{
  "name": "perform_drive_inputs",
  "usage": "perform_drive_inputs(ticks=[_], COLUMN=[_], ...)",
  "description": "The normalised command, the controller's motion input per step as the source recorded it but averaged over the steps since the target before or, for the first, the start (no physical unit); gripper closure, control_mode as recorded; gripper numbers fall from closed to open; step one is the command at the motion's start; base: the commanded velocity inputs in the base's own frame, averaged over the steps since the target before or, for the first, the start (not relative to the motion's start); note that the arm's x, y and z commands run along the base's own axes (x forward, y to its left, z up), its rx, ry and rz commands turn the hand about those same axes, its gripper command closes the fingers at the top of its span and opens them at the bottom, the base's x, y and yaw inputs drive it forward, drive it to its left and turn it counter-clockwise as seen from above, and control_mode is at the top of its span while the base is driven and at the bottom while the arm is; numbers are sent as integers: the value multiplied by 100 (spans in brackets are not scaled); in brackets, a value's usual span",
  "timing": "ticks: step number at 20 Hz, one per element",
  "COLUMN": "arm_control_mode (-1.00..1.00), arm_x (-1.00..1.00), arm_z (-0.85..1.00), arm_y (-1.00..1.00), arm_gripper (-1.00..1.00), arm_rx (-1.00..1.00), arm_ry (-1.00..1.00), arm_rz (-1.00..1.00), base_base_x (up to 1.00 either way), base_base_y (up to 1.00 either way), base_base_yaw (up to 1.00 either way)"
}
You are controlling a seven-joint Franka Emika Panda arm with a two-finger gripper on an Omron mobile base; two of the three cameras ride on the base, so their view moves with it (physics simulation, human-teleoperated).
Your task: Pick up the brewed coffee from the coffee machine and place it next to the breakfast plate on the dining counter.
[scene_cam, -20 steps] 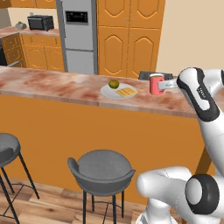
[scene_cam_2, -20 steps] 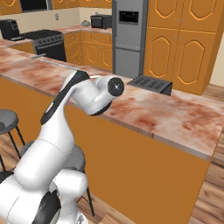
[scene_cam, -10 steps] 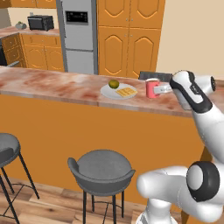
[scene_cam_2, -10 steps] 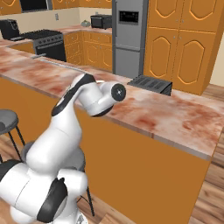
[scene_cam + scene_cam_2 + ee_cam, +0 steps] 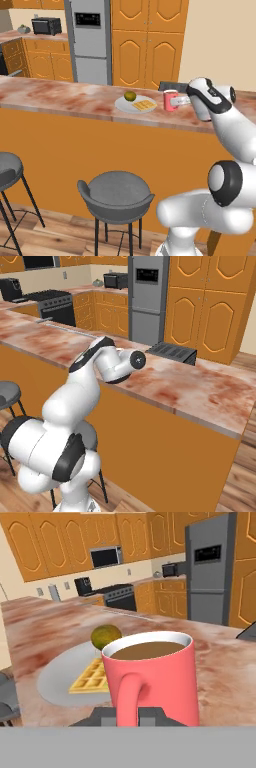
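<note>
One red mug (image 5: pixel 170 100), handle pinched by the gripper (image 5: pixel 181 101), stands beside one breakfast plate (image 5: pixel 121 105).

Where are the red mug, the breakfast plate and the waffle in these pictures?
red mug (image 5: pixel 170 682): hand view, on its front wall.
breakfast plate (image 5: pixel 121 104): left base view, on its bare left rim.
waffle (image 5: pixel 92 676): hand view, on its gridded top.

smooth matt red mug (image 5: pixel 160 677) on the glossy marbled stone dining counter (image 5: pixel 75 97), by a matt white plate (image 5: pixel 60 677).
</note>
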Motion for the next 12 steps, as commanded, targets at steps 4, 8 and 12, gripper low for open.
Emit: perform_drive_inputs(ticks=[4, 8, 12], arm_control_mode=[-100, -100, -100], arm_x=[24, 33, 34], arm_z=[-15, -13, -18], arm_y=[-23, -6, 0], arm_gripper=[100, 100, 100], arm_rx=[0, 0, 0], arm_ry=[10, 7, 2], arm_rz=[-3, -2, 0], base_base_x=[0, 0, 0], base_base_y=[0, 0, 0], base_base_yaw=[0, 0, 0])
